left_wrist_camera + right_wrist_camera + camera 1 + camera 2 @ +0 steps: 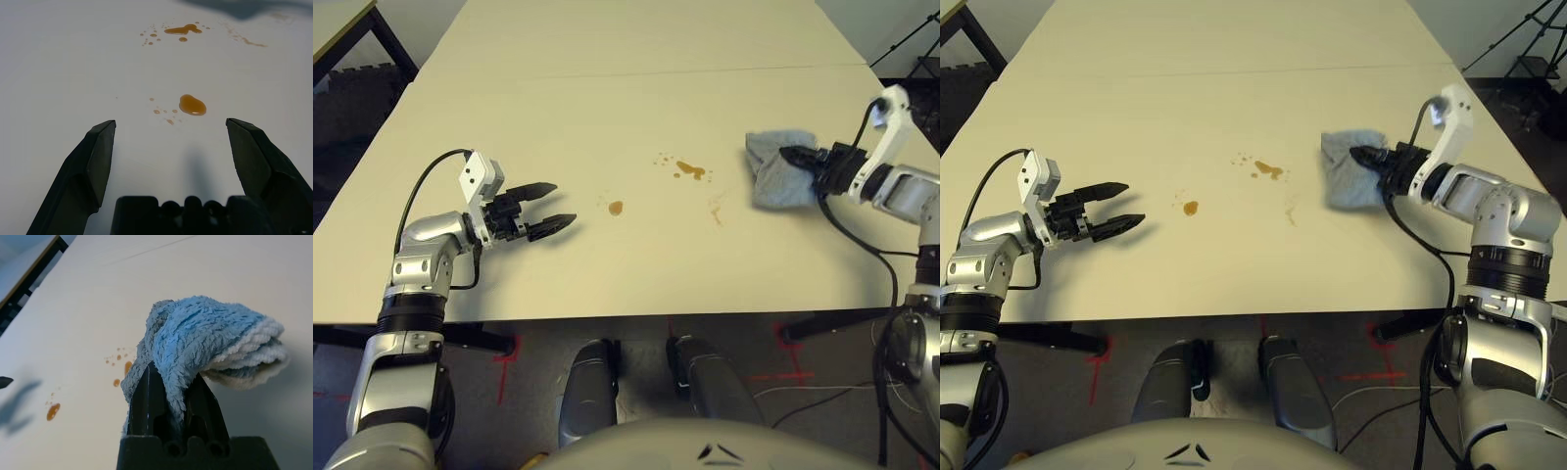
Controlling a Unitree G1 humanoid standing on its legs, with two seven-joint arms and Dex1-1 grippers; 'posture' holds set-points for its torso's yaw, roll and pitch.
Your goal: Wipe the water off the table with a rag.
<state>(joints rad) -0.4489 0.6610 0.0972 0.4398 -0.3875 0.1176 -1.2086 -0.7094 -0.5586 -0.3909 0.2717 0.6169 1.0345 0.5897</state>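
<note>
Rag (777, 172): blue-grey, bunched, on the table's (607, 78) right side, pinched in the closed right claw (795, 155). Water (690, 170): amber drops mid-table, just left of the rag; one larger drop (616, 207) further left. Left claw (553, 205): spread wide, empty, near that drop.
</note>
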